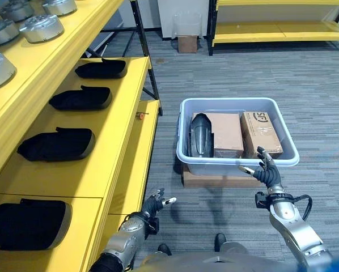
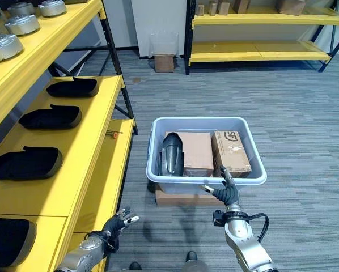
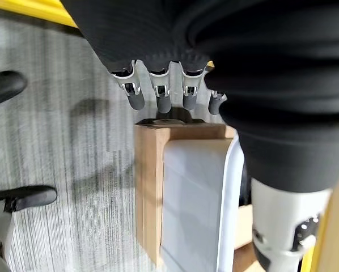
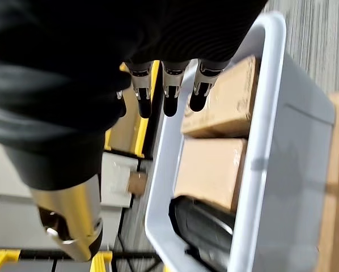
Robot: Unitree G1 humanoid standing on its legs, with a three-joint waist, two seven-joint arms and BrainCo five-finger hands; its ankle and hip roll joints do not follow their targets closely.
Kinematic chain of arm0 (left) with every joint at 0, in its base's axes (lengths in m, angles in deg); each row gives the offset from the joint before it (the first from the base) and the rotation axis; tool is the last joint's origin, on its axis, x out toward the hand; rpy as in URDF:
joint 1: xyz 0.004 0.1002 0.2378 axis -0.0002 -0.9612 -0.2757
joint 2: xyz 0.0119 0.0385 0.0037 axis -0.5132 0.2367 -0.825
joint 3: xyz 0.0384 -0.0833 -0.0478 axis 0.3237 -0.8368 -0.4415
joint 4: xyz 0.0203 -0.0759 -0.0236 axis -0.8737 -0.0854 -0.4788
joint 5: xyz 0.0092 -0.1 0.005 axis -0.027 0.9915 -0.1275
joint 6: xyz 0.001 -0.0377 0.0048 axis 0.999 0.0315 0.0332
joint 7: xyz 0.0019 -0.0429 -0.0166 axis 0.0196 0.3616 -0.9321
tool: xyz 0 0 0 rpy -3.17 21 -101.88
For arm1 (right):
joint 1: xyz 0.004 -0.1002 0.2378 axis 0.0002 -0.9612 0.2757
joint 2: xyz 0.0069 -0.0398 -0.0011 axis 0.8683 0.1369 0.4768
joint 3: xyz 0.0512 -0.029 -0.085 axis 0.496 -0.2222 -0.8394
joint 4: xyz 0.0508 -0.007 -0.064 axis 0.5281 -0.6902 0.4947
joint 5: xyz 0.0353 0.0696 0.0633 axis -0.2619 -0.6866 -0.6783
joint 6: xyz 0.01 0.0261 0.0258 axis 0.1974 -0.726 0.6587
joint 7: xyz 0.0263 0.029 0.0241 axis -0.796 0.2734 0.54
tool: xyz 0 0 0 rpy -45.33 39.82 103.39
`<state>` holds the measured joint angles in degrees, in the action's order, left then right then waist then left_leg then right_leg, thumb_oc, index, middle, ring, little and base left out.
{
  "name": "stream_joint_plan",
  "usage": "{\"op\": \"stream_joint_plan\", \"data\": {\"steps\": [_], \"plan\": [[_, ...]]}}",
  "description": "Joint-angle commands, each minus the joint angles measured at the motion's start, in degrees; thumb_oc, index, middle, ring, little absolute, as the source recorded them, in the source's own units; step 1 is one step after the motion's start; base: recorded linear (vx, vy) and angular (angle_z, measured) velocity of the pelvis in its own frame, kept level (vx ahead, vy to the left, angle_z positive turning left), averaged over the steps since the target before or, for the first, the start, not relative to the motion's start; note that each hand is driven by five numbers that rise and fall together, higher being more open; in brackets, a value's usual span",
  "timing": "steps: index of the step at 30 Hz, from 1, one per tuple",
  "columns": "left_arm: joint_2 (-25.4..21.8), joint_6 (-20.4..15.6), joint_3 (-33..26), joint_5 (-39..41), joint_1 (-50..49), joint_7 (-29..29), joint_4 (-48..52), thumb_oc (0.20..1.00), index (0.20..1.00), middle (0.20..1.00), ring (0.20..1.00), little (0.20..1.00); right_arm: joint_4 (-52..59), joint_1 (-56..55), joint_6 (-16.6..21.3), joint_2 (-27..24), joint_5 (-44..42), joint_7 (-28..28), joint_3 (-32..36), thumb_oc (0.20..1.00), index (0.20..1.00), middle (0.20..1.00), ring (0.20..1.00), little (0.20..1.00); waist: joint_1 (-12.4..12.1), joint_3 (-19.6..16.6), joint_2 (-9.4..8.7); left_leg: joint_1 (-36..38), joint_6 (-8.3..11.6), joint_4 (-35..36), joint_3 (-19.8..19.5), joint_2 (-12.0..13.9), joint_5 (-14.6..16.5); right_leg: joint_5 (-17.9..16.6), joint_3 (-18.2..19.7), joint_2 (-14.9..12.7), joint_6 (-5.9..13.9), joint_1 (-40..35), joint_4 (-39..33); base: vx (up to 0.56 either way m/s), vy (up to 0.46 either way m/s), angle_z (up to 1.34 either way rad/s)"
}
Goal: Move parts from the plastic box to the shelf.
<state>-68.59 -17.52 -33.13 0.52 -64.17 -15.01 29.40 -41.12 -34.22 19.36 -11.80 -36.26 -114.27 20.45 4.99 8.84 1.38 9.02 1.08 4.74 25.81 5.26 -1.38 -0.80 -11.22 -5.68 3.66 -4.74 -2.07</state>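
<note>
A pale blue plastic box [image 1: 189,163] sits on a cardboard slab on the carpet. Inside it a black part [image 1: 200,134] stands at its left end beside two cardboard cartons [image 1: 226,134]. My right hand [image 1: 267,171] hovers at the box's near right rim, fingers straight and spread, holding nothing. My left hand [image 1: 154,203] hangs low beside the yellow shelf [image 1: 110,164], fingers relaxed and empty. Several black parts [image 1: 57,144] lie in a row on the shelf's middle level. In the right wrist view the box rim [image 4: 259,136] and the black part [image 4: 206,229] show past the straight fingers.
Round grey metal parts [image 1: 41,27] rest on the upper shelf level. A small orange thing [image 1: 139,115] lies on the lower shelf board. Another yellow rack [image 1: 280,31] stands at the far wall, with a clear bin and a small carton [image 1: 187,43] beside it.
</note>
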Motion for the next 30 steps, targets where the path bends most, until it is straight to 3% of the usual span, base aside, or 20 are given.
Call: {"op": "stream_joint_plan", "data": {"steps": [1, 2, 3, 5, 6, 7, 8, 9, 10, 16, 19, 20, 25, 28, 30], "plan": [[-1.41, -1.31, 0.66, -3.09, 2.63, 3.01, 1.84, 1.000, 1.000, 1.000, 1.000, 1.000, -2.29, 5.53, 2.30, 2.02, 3.09, -4.91, 0.76, 1.000, 1.000, 1.000, 1.000, 1.000, -1.47, 0.22, -2.52, -1.16, -0.14, -9.30, -2.57, 1.21, 6.18, 4.48, -3.24, -1.27, 0.72, -1.07, 6.78, 0.02, 0.009, -0.20], [-2.14, -0.57, 1.93, -3.62, 4.34, 3.28, 1.76, 1.000, 1.000, 1.000, 1.000, 1.000, -6.85, 8.16, 0.56, 2.44, 4.81, -5.51, 0.42, 1.000, 1.000, 1.000, 1.000, 1.000, -2.37, 0.82, -2.70, -0.69, -1.15, -9.89, -2.91, 0.92, 6.72, 4.10, -4.83, -3.03, 2.17, 1.83, 13.27, 0.03, -0.014, -0.20], [-2.22, -0.41, 2.06, -3.54, 4.51, 3.26, 1.83, 1.000, 1.000, 1.000, 1.000, 1.000, -7.25, 8.35, 0.19, 2.51, 5.03, -5.60, 0.39, 1.000, 1.000, 1.000, 1.000, 1.000, -2.46, 0.90, -2.76, -0.66, -1.29, -9.99, -3.00, 0.83, 6.84, 3.87, -4.86, -3.27, 2.38, 2.16, 13.70, 0.09, -0.118, -0.29], [-3.74, 0.77, 2.43, -2.83, 5.85, 4.09, 3.13, 1.000, 1.000, 1.000, 1.000, 1.000, -12.76, 10.49, -0.37, 3.49, 5.27, -6.24, -0.08, 1.000, 1.000, 1.000, 1.000, 1.000, -4.22, 1.88, -3.09, -0.02, -1.38, -10.83, -3.47, 1.49, 7.42, -0.75, -5.92, -8.26, 5.00, 2.83, 11.01, 0.10, -0.283, -0.42], [-3.96, 0.95, 2.46, -2.41, 6.01, 4.08, 3.35, 1.000, 1.000, 1.000, 1.000, 1.000, -13.23, 10.76, -0.36, 3.63, 5.33, -6.28, -0.17, 1.000, 1.000, 1.000, 1.000, 1.000, -4.39, 1.99, -3.14, -0.10, -1.42, -11.07, -3.54, 1.59, 7.60, -1.41, -5.94, -8.71, 5.30, 2.80, 10.43, 0.09, -0.408, -0.27], [-4.83, 0.76, 2.63, -1.03, 6.82, 4.35, 3.77, 1.000, 1.000, 1.000, 1.000, 1.000, -15.10, 11.98, 0.00, 4.30, 5.91, -6.00, -0.53, 1.000, 1.000, 1.000, 1.000, 1.000, -5.01, 2.90, -3.38, -0.28, -1.66, -12.56, -4.33, 2.05, 9.26, -7.17, -4.74, -12.43, 7.31, 5.25, 10.34, 0.06, -0.269, -0.09], [-4.96, 0.68, 2.64, -0.86, 6.89, 4.43, 3.82, 1.000, 1.000, 1.000, 1.000, 1.000, -15.21, 12.09, 0.06, 4.38, 6.03, -5.95, -0.56, 1.000, 1.000, 1.000, 1.000, 1.000, -5.06, 3.01, -3.40, -0.34, -1.69, -12.76, -4.38, 2.13, 9.44, -7.63, -4.56, -12.73, 7.49, 5.62, 10.55, 0.10, -0.450, -0.19], [-5.65, 0.07, 2.51, 1.01, 6.79, 5.17, 4.04, 1.000, 1.000, 1.000, 1.000, 1.000, -15.67, 12.38, 0.46, 4.18, 7.31, -4.73, -0.25, 1.000, 1.000, 1.000, 1.000, 1.000, -5.13, 3.75, -2.99, -0.86, -0.73, -13.74, -3.42, 4.35, 9.41, -6.00, -5.26, -12.75, 7.76, 5.59, 9.56, 0.09, -0.446, -0.17], [-5.35, -0.11, 2.09, 1.07, 6.17, 3.90, 4.28, 1.000, 1.000, 1.000, 1.000, 1.000, -15.36, 12.34, 0.35, 3.88, 7.47, -3.87, -0.28, 1.000, 1.000, 1.000, 1.000, 1.000, -5.28, 4.06, -2.85, -1.84, 0.06, -14.69, -2.55, 6.05, 8.90, -4.40, -5.99, -12.03, 7.42, 4.93, 8.53, 0.08, -0.456, -0.17], [-3.97, -1.75, 1.55, 1.58, 4.81, 4.53, 5.08, 1.000, 1.000, 1.000, 1.000, 1.000, -11.67, 11.30, -0.28, 1.39, 10.18, -2.75, -0.40, 1.000, 1.000, 1.000, 1.000, 1.000, -4.63, 4.39, -2.66, -4.03, 2.51, -14.95, -1.15, 10.31, 5.78, -1.09, -6.80, -9.07, 4.69, 3.85, 7.50, 0.03, -0.231, -0.02], [-3.67, -2.05, 1.61, -0.13, 4.11, 4.90, 4.50, 1.000, 1.000, 1.000, 1.000, 1.000, -12.36, 11.17, 0.88, -0.07, 11.45, -2.42, -0.68, 1.000, 1.000, 1.000, 1.000, 1.000, -4.18, 4.13, -2.29, -3.67, 3.86, -13.43, -0.99, 12.69, 3.45, 0.69, -7.36, -7.85, 3.14, 3.45, 8.19, 0.09, -0.219, -0.16], [-3.74, -2.24, 1.73, -1.32, 4.12, 5.30, 4.13, 1.000, 1.000, 1.000, 1.000, 1.000, -12.67, 11.67, 1.69, -0.95, 13.25, -2.28, -0.79, 1.000, 1.000, 1.000, 1.000, 1.000, -3.97, 4.34, -1.81, -4.01, 5.08, -12.90, -1.23, 14.57, 0.98, 2.05, -7.84, -7.01, 2.10, 3.97, 9.57, 0.04, -0.211, -0.02], [-3.75, -3.38, 2.01, -1.54, 5.04, 4.62, 3.05, 1.000, 1.000, 1.000, 1.000, 1.000, -14.13, 14.04, 3.16, -3.63, 15.48, -2.71, -1.34, 1.000, 1.000, 1.000, 1.000, 1.000, -3.55, 5.54, -0.85, -4.57, 6.73, -13.72, -1.99, 17.15, -2.40, 5.10, -8.00, -5.50, 0.01, 6.85, 14.23, 0.03, -0.193, -0.04], [-3.62, -3.08, 1.24, -1.22, 5.45, 3.78, 1.76, 1.000, 1.000, 1.000, 1.000, 1.000, -14.05, 13.81, 6.81, -4.93, 18.57, 1.69, -1.84, 1.000, 1.000, 1.000, 1.000, 1.000, -2.93, 5.92, -0.09, -5.15, 7.84, -15.69, -2.70, 18.91, -5.64, 7.89, -7.56, -3.60, -1.91, 8.21, 17.56, 0.11, -0.267, -0.05], [-3.51, -3.01, 0.79, -0.24, 5.57, 2.71, 0.78, 1.000, 1.000, 1.000, 1.000, 1.000, -13.31, 13.35, 6.96, -5.44, 18.79, 3.28, -2.08, 1.000, 1.000, 1.000, 1.000, 1.000, -2.64, 5.76, -0.11, -5.31, 8.31, -16.92, -2.55, 19.62, -6.85, 8.65, -7.58, -3.00, -2.55, 8.36, 18.05, 0.11, -0.258, 0.00]]}}
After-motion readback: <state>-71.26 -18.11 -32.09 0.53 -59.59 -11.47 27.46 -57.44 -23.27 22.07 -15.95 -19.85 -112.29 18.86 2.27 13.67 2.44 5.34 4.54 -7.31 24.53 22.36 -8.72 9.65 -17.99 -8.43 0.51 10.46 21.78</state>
